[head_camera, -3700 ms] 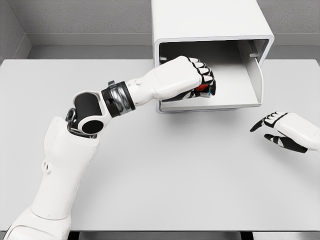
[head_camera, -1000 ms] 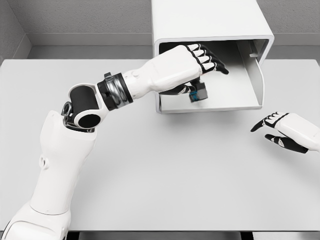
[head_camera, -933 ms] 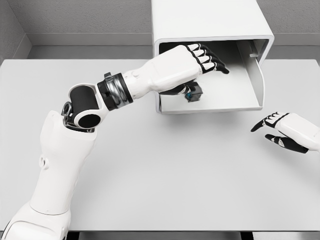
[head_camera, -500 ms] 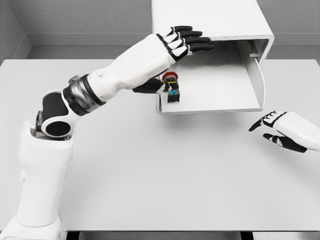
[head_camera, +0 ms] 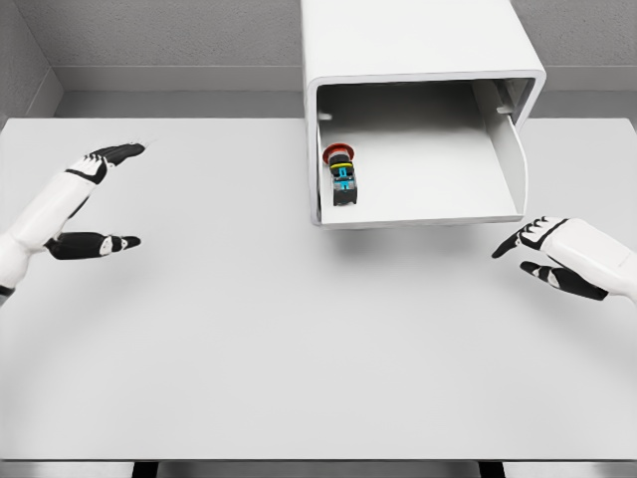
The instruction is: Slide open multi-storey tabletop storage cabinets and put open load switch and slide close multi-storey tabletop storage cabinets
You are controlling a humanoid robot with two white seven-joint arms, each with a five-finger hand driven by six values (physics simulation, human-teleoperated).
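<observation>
The white storage cabinet stands at the back of the table with its drawer slid out toward me. The load switch, a small black block with a red cap and a blue band, lies inside the drawer against its left wall. My left hand is far to the left over the table, fingers spread, holding nothing. My right hand hovers at the right, just below the drawer's front right corner, fingers relaxed and empty.
The grey table stretches wide in front of the cabinet. The drawer's right side panel juts out toward the right hand. A grey wall runs behind the table.
My left hand let go of the switch, left it in the drawer and pulled far back to the left. The right hand shifted slightly toward the drawer.
</observation>
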